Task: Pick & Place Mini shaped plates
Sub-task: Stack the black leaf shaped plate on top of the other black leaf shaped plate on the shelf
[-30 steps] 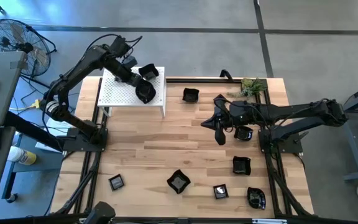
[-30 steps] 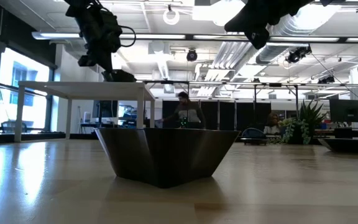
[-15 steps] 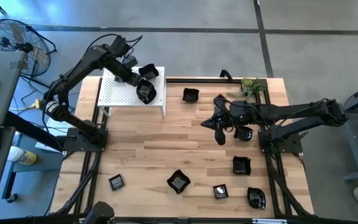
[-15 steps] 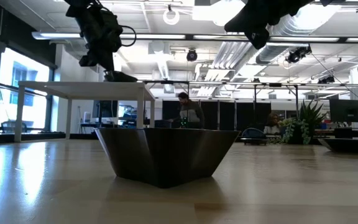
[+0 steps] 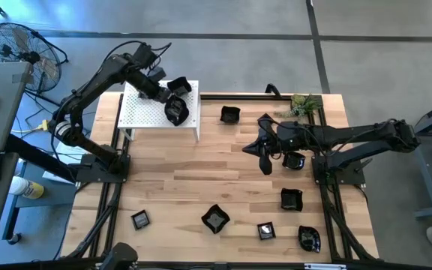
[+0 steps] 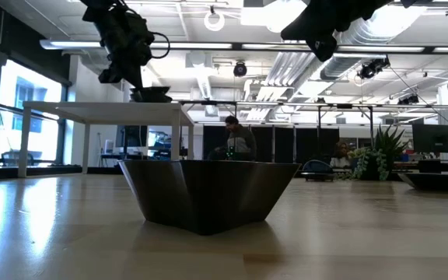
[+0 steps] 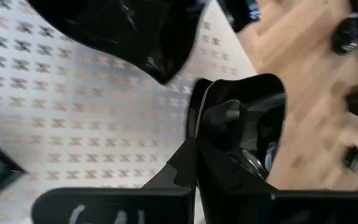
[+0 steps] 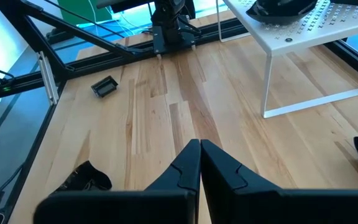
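Placing step, by my read: left gripper (image 5: 172,109) hangs over the white perforated metal stand (image 5: 142,112) at the table's far left, jaws clamped on the rim of a glossy black rounded mini plate (image 7: 244,118); another black dish (image 5: 180,87) already sits on the stand. Right gripper (image 8: 200,149) waits mid-table, fingers pressed together, holding nothing. Remaining small black plates (image 5: 214,219) lie scattered on the wooden table (image 5: 201,165) — next likely lower and let go.

Left claw (image 5: 172,109) hides the plate (image 7: 244,118) beneath it
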{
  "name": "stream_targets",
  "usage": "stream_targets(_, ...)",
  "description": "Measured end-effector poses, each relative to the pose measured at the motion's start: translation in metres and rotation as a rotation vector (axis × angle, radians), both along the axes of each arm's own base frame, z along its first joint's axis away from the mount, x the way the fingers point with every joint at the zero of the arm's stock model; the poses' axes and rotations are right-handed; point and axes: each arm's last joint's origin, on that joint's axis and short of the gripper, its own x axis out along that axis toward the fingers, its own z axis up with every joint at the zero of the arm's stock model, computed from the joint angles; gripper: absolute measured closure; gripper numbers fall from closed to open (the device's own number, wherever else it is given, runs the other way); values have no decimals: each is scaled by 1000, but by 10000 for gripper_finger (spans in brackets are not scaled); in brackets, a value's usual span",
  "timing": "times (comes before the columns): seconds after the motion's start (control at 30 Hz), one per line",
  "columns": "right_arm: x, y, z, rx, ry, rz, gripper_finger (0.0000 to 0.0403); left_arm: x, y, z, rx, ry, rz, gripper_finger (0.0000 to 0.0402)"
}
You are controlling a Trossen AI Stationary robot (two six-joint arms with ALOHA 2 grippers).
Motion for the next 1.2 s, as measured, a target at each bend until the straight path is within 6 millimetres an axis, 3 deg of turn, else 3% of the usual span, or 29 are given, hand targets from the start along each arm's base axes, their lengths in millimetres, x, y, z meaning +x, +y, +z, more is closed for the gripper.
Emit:
stream_targets(0.57,0,0,0,0,0,0,396,0,-2,0,-18,-4,-12,401)
stream_targets(0.9,0,0,0,-2,0,1,396,13,-10,0,18,1,-71,399)
stream_targets(1.2,0,0,0,-7,-1,4,396,13,-10,0,30,29,-42,319)
